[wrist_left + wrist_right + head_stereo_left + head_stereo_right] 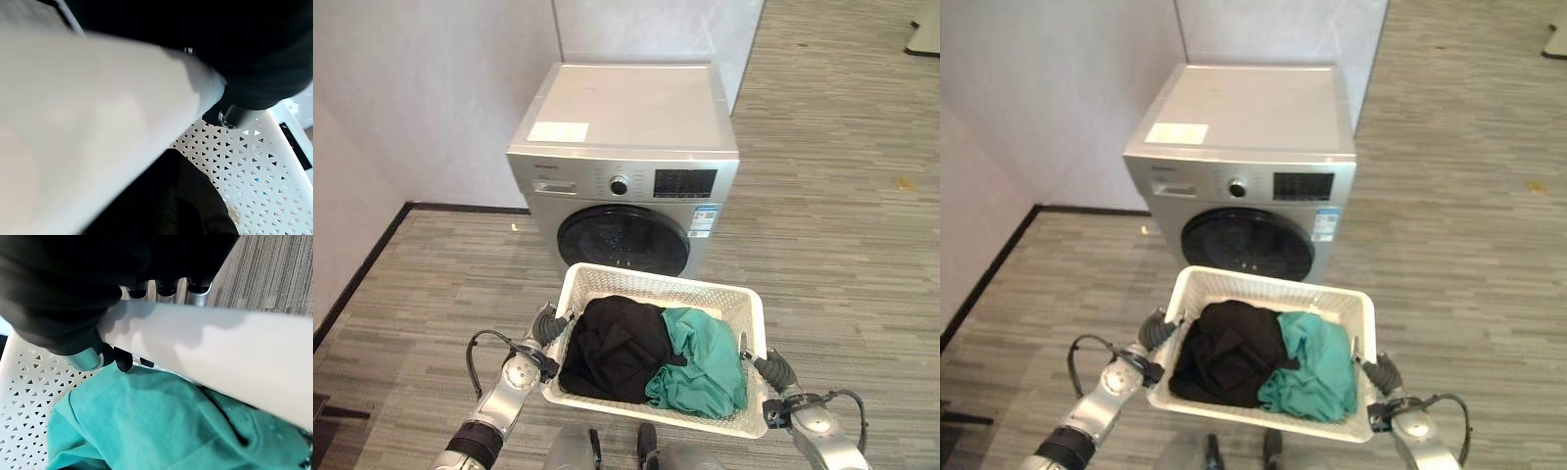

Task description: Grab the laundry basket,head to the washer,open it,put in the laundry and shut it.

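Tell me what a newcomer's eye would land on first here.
A white laundry basket carried at its two ends by the left hand and right hand, holding a black garment beside a teal garment. Just beyond stands a silver washer, door shut.

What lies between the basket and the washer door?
Nothing: in the left eye view, the basket's far rim sits just before the closed washer door, with no object between them.

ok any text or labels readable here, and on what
None can be read.
Washing machine: a white sticker on top, a dark display panel, a blue-and-white label and the detergent drawer bear print, all too small.
Laundry basket: no print.
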Tool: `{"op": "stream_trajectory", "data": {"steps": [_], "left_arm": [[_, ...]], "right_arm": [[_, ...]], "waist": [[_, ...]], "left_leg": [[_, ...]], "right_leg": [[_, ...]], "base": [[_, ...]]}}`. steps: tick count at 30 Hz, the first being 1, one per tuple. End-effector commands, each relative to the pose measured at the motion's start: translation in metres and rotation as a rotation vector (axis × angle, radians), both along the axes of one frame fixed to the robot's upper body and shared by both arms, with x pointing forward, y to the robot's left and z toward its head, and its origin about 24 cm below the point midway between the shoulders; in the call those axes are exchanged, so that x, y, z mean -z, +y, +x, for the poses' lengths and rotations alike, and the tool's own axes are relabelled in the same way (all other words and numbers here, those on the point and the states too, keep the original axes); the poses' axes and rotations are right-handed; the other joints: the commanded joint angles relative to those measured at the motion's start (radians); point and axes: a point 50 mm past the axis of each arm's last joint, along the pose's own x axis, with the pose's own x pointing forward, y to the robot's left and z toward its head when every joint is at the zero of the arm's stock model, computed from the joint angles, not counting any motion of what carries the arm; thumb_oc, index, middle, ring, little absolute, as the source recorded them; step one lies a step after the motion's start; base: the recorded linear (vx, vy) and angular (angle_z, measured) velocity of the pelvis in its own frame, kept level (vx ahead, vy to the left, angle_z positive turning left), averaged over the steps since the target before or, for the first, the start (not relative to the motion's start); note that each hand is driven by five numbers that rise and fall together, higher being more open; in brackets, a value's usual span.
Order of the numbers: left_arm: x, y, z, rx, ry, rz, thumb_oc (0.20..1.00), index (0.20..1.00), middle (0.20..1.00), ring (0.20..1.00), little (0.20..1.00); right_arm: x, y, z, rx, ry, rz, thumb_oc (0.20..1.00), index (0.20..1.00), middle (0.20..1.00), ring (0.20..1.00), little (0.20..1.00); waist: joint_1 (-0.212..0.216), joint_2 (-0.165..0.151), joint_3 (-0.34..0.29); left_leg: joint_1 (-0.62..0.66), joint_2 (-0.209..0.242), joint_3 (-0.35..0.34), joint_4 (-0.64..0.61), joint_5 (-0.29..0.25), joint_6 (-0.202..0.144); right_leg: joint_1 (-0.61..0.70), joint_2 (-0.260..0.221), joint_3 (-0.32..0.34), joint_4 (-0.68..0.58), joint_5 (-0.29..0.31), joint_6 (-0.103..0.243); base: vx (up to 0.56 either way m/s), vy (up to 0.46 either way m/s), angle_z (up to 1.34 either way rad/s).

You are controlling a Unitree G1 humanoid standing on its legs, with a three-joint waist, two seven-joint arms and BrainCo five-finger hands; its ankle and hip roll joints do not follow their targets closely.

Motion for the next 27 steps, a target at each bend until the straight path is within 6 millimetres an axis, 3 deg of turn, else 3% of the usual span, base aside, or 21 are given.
{"op": "stream_trajectory", "data": {"steps": [1, 3, 5, 7, 8, 14, 15, 16, 17, 18, 19, 20, 21, 22, 23, 24, 25, 26, 27], "left_arm": [[-0.03, 0.033, 0.015, -0.14, -0.156, 0.039, 0.2, 0.2, 0.2, 0.2, 0.2], [-0.032, 0.034, 0.016, -0.143, -0.165, 0.048, 0.2, 0.2, 0.2, 0.2, 0.2], [-0.033, 0.036, 0.017, -0.144, -0.172, 0.066, 0.2, 0.2, 0.2, 0.2, 0.2], [-0.035, 0.037, 0.018, -0.143, -0.177, 0.069, 0.2, 0.2, 0.2, 0.2, 0.2], [-0.036, 0.037, 0.018, -0.134, -0.18, 0.084, 0.2, 0.2, 0.2, 0.2, 0.2], [-0.036, 0.037, 0.018, -0.133, -0.18, 0.084, 0.2, 0.2, 0.2, 0.2, 0.2], [-0.04, 0.044, 0.017, -0.133, -0.19, 0.114, 0.2, 0.2, 0.2, 0.2, 0.2], [-0.046, 0.055, 0.015, -0.147, -0.21, 0.148, 0.2, 0.2, 0.2, 0.2, 0.2], [-0.05, 0.059, 0.014, -0.152, -0.222, 0.158, 0.2, 0.2, 0.2, 0.2, 0.2], [-0.053, 0.061, 0.014, -0.153, -0.227, 0.163, 0.2, 0.2, 0.2, 0.2, 0.2], [-0.053, 0.061, 0.014, -0.153, -0.227, 0.164, 0.2, 0.2, 0.2, 0.2, 0.2], [-0.054, 0.066, 0.011, -0.163, -0.23, 0.168, 0.2, 0.2, 0.2, 0.2, 0.2], [-0.053, 0.068, 0.008, -0.168, -0.224, 0.166, 0.2, 0.2, 0.2, 0.2, 0.2], [-0.053, 0.068, 0.008, -0.169, -0.223, 0.167, 0.2, 0.2, 0.2, 0.2, 0.2], [-0.05, 0.07, 0.006, -0.172, -0.211, 0.172, 0.2, 0.2, 0.2, 0.2, 0.2], [-0.05, 0.07, 0.006, -0.172, -0.212, 0.172, 0.2, 0.2, 0.2, 0.2, 0.2], [-0.049, 0.069, 0.006, -0.175, -0.208, 0.171, 0.2, 0.2, 0.2, 0.2, 0.2], [-0.05, 0.066, 0.008, -0.172, -0.223, 0.165, 0.2, 0.2, 0.2, 0.2, 0.2], [-0.05, 0.066, 0.009, -0.172, -0.223, 0.165, 0.2, 0.2, 0.2, 0.2, 0.2]], "right_arm": [[-0.057, -0.01, 0.023, -0.011, -0.312, 0.066, 0.2, 0.2, 0.2, 0.2, 0.2], [-0.069, -0.011, 0.025, -0.005, -0.372, 0.065, 0.2, 0.2, 0.2, 0.2, 0.2], [-0.083, -0.011, 0.028, 0.002, -0.442, 0.065, 0.2, 0.2, 0.2, 0.2, 0.2], [-0.097, -0.013, 0.031, 0.012, -0.512, 0.062, 0.2, 0.2, 0.2, 0.2, 0.2], [-0.11, -0.017, 0.03, 0.029, -0.568, 0.041, 0.2, 0.2, 0.2, 0.2, 0.2], [-0.11, -0.017, 0.03, 0.03, -0.568, 0.041, 0.2, 0.2, 0.2, 0.2, 0.2], [-0.119, -0.014, 0.033, 0.03, -0.618, 0.035, 0.2, 0.2, 0.2, 0.2, 0.2], [-0.118, -0.004, 0.04, 0.002, -0.621, 0.038, 0.2, 0.2, 0.2, 0.2, 0.2], [-0.116, 0.0, 0.044, -0.005, -0.615, 0.049, 0.2, 0.2, 0.2, 0.2, 0.2], [-0.114, 0.001, 0.044, -0.004, -0.608, 0.055, 0.2, 0.2, 0.2, 0.2, 0.2], [-0.114, 0.001, 0.044, -0.005, -0.608, 0.055, 0.2, 0.2, 0.2, 0.2, 0.2], [-0.109, 0.005, 0.044, -0.019, -0.583, 0.066, 0.2, 0.2, 0.2, 0.2, 0.2], [-0.106, 0.008, 0.044, -0.031, -0.567, 0.075, 0.2, 0.2, 0.2, 0.2, 0.2], [-0.106, 0.008, 0.044, -0.032, -0.566, 0.075, 0.2, 0.2, 0.2, 0.2, 0.2], [-0.103, 0.011, 0.042, -0.046, -0.55, 0.094, 0.2, 0.2, 0.2, 0.2, 0.2], [-0.103, 0.011, 0.042, -0.046, -0.551, 0.094, 0.2, 0.2, 0.2, 0.2, 0.2], [-0.102, 0.01, 0.04, -0.049, -0.547, 0.099, 0.2, 0.2, 0.2, 0.2, 0.2], [-0.103, 0.009, 0.036, -0.048, -0.55, 0.102, 0.2, 0.2, 0.2, 0.2, 0.2], [-0.103, 0.009, 0.036, -0.048, -0.55, 0.102, 0.2, 0.2, 0.2, 0.2, 0.2]], "waist": [[0.008, -0.015, -0.045], [0.008, -0.002, -0.052], [0.005, 0.01, -0.053], [-0.003, 0.029, -0.059], [-0.014, 0.038, -0.07], [-0.013, 0.038, -0.071], [-0.02, 0.044, -0.082], [0.004, 0.039, -0.082], [0.021, 0.045, -0.08], [0.029, 0.047, -0.08], [0.025, 0.047, -0.079], [0.038, 0.043, -0.078], [0.035, 0.038, -0.08], [0.034, 0.038, -0.08], [0.032, 0.028, -0.074], [0.032, 0.028, -0.077], [0.03, 0.025, -0.074], [0.018, 0.021, -0.069], [0.019, 0.021, -0.071]], "left_leg": [[0.12, 0.021, -0.043, -0.253, 0.101, 0.033], [0.097, 0.05, -0.115, -0.393, 0.165, 0.01], [0.095, 0.057, -0.157, -0.453, 0.191, -0.004], [0.099, 0.054, -0.176, -0.457, 0.183, -0.009], [0.103, 0.034, -0.157, -0.408, 0.16, -0.015], [0.1, 0.034, -0.157, -0.405, 0.158, -0.014], [0.143, -0.05, -0.128, -0.369, 0.075, 0.038], [0.185, -0.082, -0.041, -0.367, 0.026, 0.081], [0.191, -0.087, 0.005, -0.369, 0.015, 0.093], [0.195, -0.088, 0.031, -0.371, 0.008, 0.096], [0.195, -0.088, 0.028, -0.371, 0.008, 0.096], [0.211, -0.094, 0.071, -0.375, -0.008, 0.096], [0.216, -0.097, 0.086, -0.381, -0.01, 0.097], [0.218, -0.096, 0.086, -0.382, -0.01, 0.097], [0.225, -0.104, 0.092, -0.38, -0.013, 0.099], [0.221, -0.104, 0.093, -0.382, -0.009, 0.099], [0.225, -0.11, 0.09, -0.383, -0.01, 0.1], [0.23, -0.122, 0.071, -0.393, -0.005, 0.103], [0.226, -0.122, 0.072, -0.395, -0.001, 0.103]], "right_leg": [[0.067, -0.074, 0.112, -0.007, -0.129, 0.071], [0.076, -0.075, 0.141, 0.003, -0.15, 0.076], [0.088, -0.082, 0.154, 0.023, -0.176, 0.081], [0.101, -0.095, 0.169, 0.038, -0.189, 0.093], [0.106, -0.124, 0.18, 0.07, -0.193, 0.107], [0.105, -0.124, 0.18, 0.071, -0.194, 0.107], [0.075, -0.196, 0.247, 0.126, -0.141, 0.154], [0.025, -0.256, 0.241, 0.158, -0.066, 0.183], [-0.01, -0.298, 0.149, 0.178, -0.025, 0.178], [-0.013, -0.321, 0.072, 0.181, -0.023, 0.17], [-0.009, -0.322, 0.067, 0.178, -0.023, 0.17], [-0.003, -0.351, -0.067, 0.158, -0.016, 0.171], [0.001, -0.337, -0.1, 0.138, -0.024, 0.17], [0.003, -0.335, -0.101, 0.135, -0.023, 0.17], [0.007, -0.283, -0.092, 0.117, -0.053, 0.169], [0.004, -0.282, -0.091, 0.113, -0.048, 0.168], [0.005, -0.258, -0.072, 0.112, -0.059, 0.171], [-0.017, -0.199, 0.005, 0.122, -0.078, 0.171], [-0.021, -0.199, 0.006, 0.12, -0.074, 0.17]], "base": [[0.21, 0.242, -0.16], [0.21, 0.264, -0.28], [0.22, 0.291, -0.25], [0.24, 0.429, -0.21], [0.21, 0.4, -0.28], [0.06, 0.15, -0.05], [0.28, 1.034, 0.03], [0.26, 1.213, -0.98], [0.04, 0.661, -1.0], [-0.02, 0.26, -2.54], [-0.02, 0.204, -1.86], [-0.02, 0.16, -1.85], [-0.02, 0.159, -0.26], [0.0, 0.078, -0.08], [0.0, 0.041, -0.09], [0.01, 0.061, -0.18], [0.03, 0.056, -0.12], [0.02, 0.055, -0.18], [0.02, 0.051, 0.06]]}}
